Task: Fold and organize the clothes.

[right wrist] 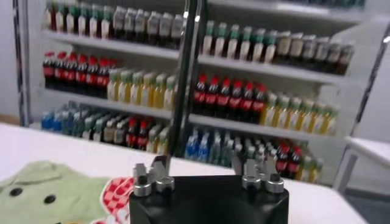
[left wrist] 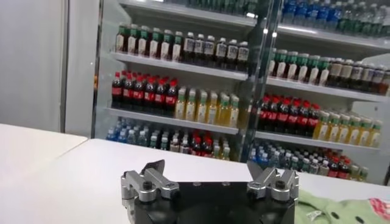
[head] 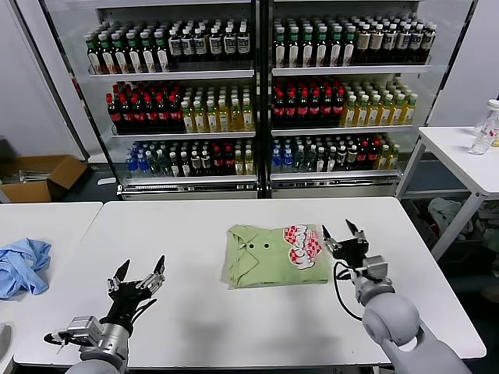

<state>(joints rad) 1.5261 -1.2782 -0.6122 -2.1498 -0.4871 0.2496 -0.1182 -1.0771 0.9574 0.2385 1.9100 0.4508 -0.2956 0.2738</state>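
Observation:
The light green polo shirt (head: 273, 255) lies folded into a flat rectangle at the middle of the white table (head: 195, 234), collar and buttons to the left, red-and-white print (head: 302, 245) at its right end. My right gripper (head: 341, 233) is open and empty, just right of the print, fingers pointing forward. My left gripper (head: 140, 273) is open and empty near the table's front left, well clear of the shirt. The shirt's edge shows in the left wrist view (left wrist: 341, 210) and the right wrist view (right wrist: 55, 195).
A light blue garment (head: 22, 266) lies on a second table at the left. Shelves of drink bottles (head: 257, 93) stand behind the table. A cardboard box (head: 39, 175) sits on the floor at the left. Another white table (head: 468, 156) stands at the right.

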